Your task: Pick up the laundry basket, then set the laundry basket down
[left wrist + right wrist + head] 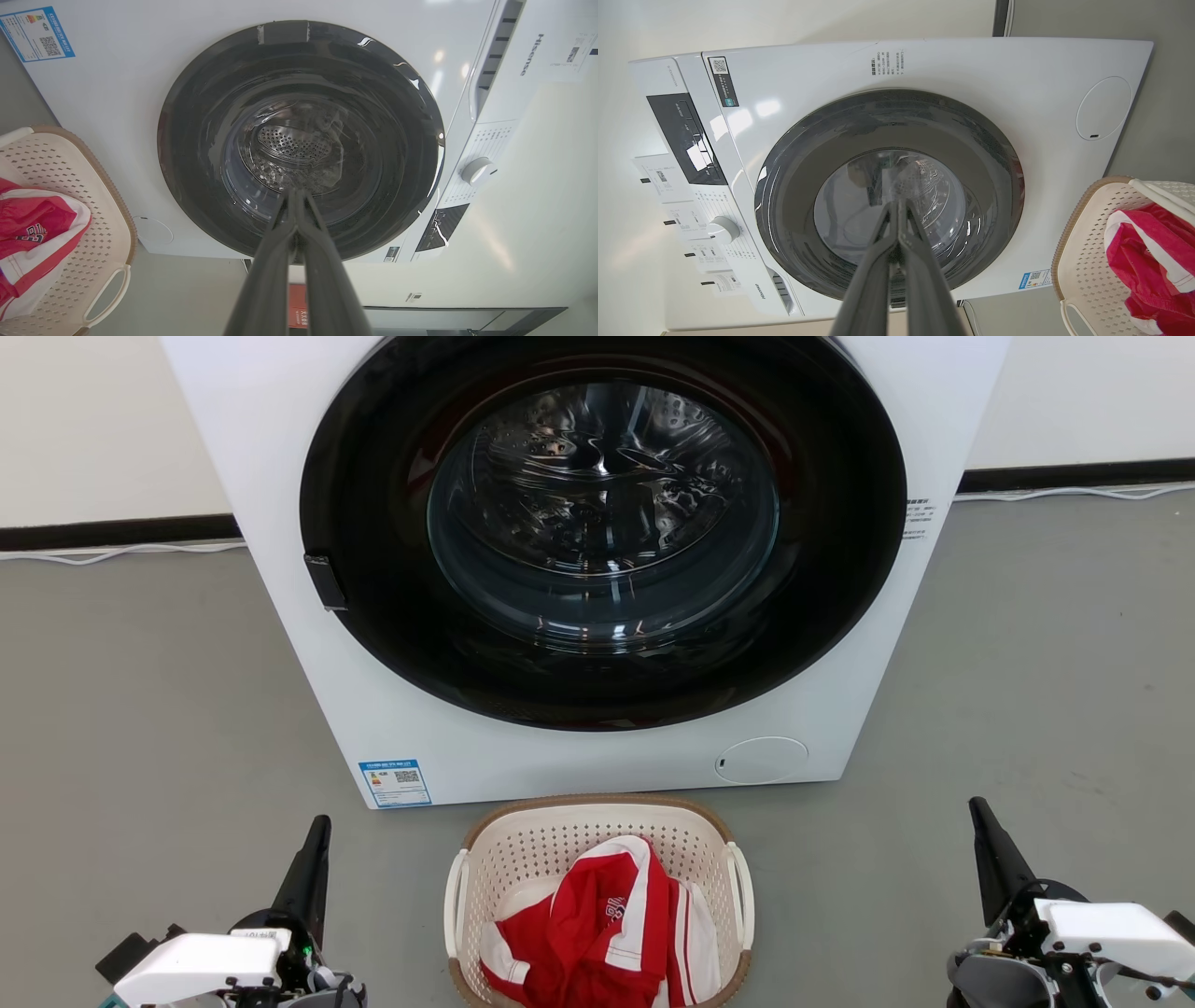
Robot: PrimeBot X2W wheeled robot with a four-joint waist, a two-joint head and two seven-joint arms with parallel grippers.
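Observation:
The laundry basket [523, 859] sits on the grey floor just in front of the washer, cream with perforated walls, a brown rim and a loop handle on each side. It holds a red and white garment [602, 929]. My left gripper [322, 823] is low at the basket's left, fingers pressed together, well apart from the handle. My right gripper [976, 805] is low at the basket's right, also shut and empty. The basket [100, 219] lies at the left edge of the left wrist view, and the basket [1083, 261] at the lower right of the right wrist view.
A white front-loading washer [280, 476] with a round dark glass door [602, 523] stands right behind the basket, door closed. Grey floor [140, 709] spreads on both sides. A white wall with a black skirting strip and a cable [1074, 493] runs behind.

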